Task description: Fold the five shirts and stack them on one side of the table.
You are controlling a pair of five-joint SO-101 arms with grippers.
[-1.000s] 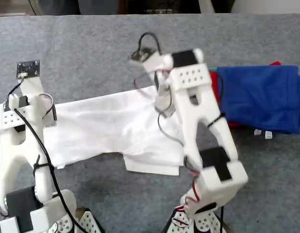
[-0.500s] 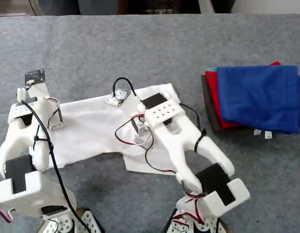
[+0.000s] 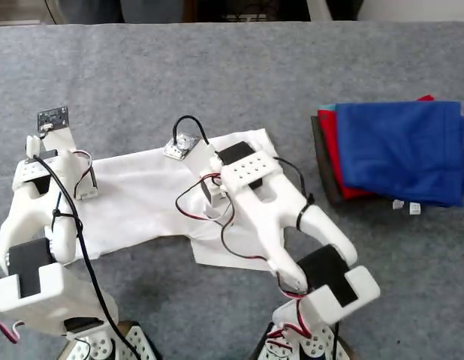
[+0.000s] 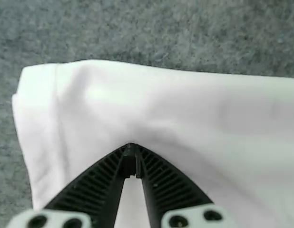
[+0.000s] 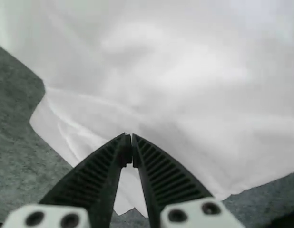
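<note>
A white shirt [image 3: 146, 196] lies spread flat on the grey table, left of centre. My left gripper [image 3: 80, 187] is at the shirt's left end, and my right gripper [image 3: 209, 201] is over its middle. In the left wrist view the left gripper [image 4: 131, 148] is shut, its tips resting on the white shirt [image 4: 185, 114] a short way in from a rounded corner. In the right wrist view the right gripper [image 5: 128, 137] is shut and empty over the white shirt [image 5: 185, 80]. At the right side lies a folded stack, with a blue shirt [image 3: 401, 150] on top and a red shirt [image 3: 331, 142] beneath.
The grey table cloth [image 3: 142, 67] is bare behind the white shirt and between it and the stack. Loose cables [image 3: 217, 225] hang from the right arm over the shirt. A dark layer [image 3: 322, 176] peeks out under the stack's left edge.
The right arm swung from the shirt's far right corner back to its middle and lowered. The left arm folded lower at the left end. Little moved in the last half second.
</note>
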